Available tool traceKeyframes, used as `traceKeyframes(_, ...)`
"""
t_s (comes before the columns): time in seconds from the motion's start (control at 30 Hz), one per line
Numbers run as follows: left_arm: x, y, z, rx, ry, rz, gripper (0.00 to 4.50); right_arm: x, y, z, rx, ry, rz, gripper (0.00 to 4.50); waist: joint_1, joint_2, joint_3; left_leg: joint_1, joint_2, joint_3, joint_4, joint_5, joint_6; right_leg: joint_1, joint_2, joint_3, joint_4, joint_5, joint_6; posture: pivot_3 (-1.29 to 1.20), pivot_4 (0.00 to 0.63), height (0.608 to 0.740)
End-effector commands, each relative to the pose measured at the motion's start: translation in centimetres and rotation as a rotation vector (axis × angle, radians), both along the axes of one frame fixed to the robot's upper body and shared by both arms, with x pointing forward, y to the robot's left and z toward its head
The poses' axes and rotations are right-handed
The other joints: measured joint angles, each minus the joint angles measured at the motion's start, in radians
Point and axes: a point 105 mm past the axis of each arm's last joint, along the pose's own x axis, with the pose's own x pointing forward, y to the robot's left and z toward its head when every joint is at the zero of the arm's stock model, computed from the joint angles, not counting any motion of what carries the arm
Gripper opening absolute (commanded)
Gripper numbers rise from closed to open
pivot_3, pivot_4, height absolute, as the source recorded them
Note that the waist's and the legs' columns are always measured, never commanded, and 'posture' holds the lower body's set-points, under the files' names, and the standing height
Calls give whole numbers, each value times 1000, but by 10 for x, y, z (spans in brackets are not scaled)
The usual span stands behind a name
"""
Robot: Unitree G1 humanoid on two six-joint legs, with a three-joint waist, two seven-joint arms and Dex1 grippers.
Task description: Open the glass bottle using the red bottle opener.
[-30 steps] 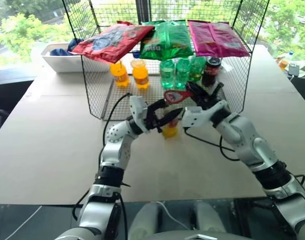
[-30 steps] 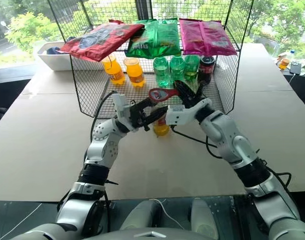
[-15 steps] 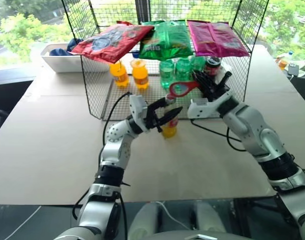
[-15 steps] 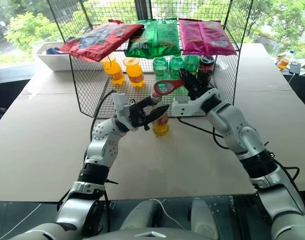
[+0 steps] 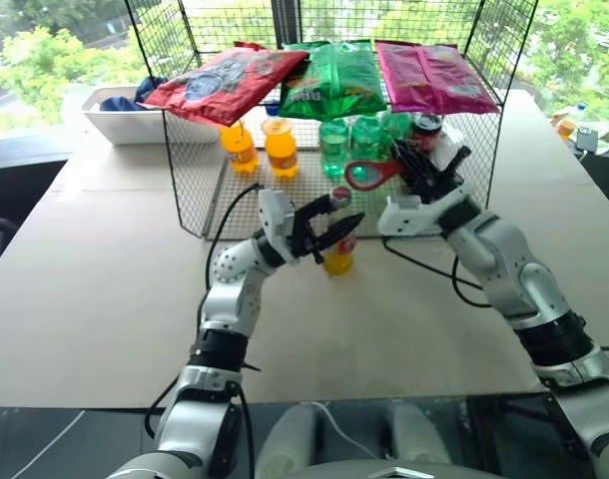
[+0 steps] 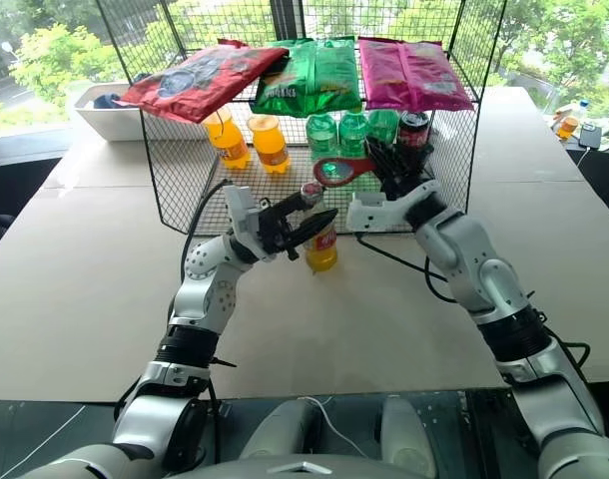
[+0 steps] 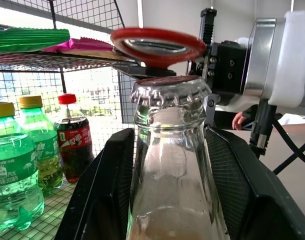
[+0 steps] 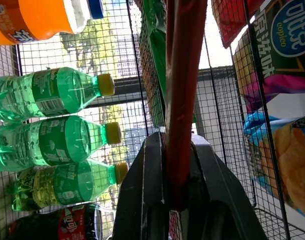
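The glass bottle (image 5: 338, 247) stands upright on the table (image 5: 95, 289), just in front of the wire rack (image 5: 484, 150). Its metal cap (image 7: 171, 89) is on the neck. The lower part of the bottle holds an orange-yellow drink.

The left gripper (image 5: 329, 228) reaches in from the bottle's left side and grasps the bottle at the neck. In the left wrist view, its two black fingers (image 7: 105, 185) stand on either side of the clear glass neck, just below the cap.

The right gripper (image 5: 416, 168) is clenched on the handle of the red bottle opener (image 5: 372, 174). In the right wrist view, the red handle (image 8: 178, 100) runs up between the closed black fingers (image 8: 142, 190). The opener is held roughly level, with its ring head pointing toward the bottle. In the left wrist view, the ring head (image 7: 157, 44) sits above and just behind the cap; whether it touches the cap cannot be told.

Inside the rack, on its lower level, stand two orange plastic bottles (image 5: 280, 147), three green bottles (image 5: 334, 148) and one dark cola bottle (image 5: 422, 130). Three snack bags lie on the rack's upper shelf: red (image 5: 225, 82), green (image 5: 334, 80) and pink (image 5: 432, 75). A white tray (image 5: 120, 120) rests on the table to the left of the rack.
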Motion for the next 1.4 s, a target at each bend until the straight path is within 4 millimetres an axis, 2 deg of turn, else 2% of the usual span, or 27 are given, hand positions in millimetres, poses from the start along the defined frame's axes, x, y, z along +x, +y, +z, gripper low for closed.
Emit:
traceKeyframes(0.03,1,-2,-14,38,45,-2,2039,-3,-9,10,37,-34,-17,0,0,0,0,0,0,0,0,0,0,0,0,0,0,0,0,0,150,740)
traceKeyframes(0.23,1,-2,-14,38,45,-2,2039,-3,-9,-2,17,-8,-19,0,0,0,0,0,0,0,0,0,0,0,0,0,0,0,0,0,150,740)
traceKeyframes(0.47,1,-4,-14,38,45,-7,2039,-6,-5,0,8,-14,-5,0,0,0,0,0,0,0,0,0,0,0,0,0,0,0,0,0,150,740)
traceKeyframes(0.73,1,-4,-14,37,46,-7,2039,-4,-8,-10,-20,10,-19,0,0,0,0,0,0,0,0,0,0,1,0,0,0,0,0,0,150,740)
traceKeyframes(1.0,1,-5,-15,37,48,-6,2039,-5,-7,5,32,-26,-15,0,0,0,0,0,0,0,0,0,0,1,0,0,0,0,0,0,150,740)
traceKeyframes(1.2,1,-5,-14,35,48,-7,2039,-2,-16,0,42,-7,-43,0,0,0,0,0,0,0,0,0,0,1,0,0,0,0,0,0,150,740)
traceKeyframes(1.4,1,-4,-15,37,49,-6,2039,-2,-16,8,85,-17,-39,0,0,0,0,0,0,0,0,0,0,1,0,0,0,0,0,0,150,740)
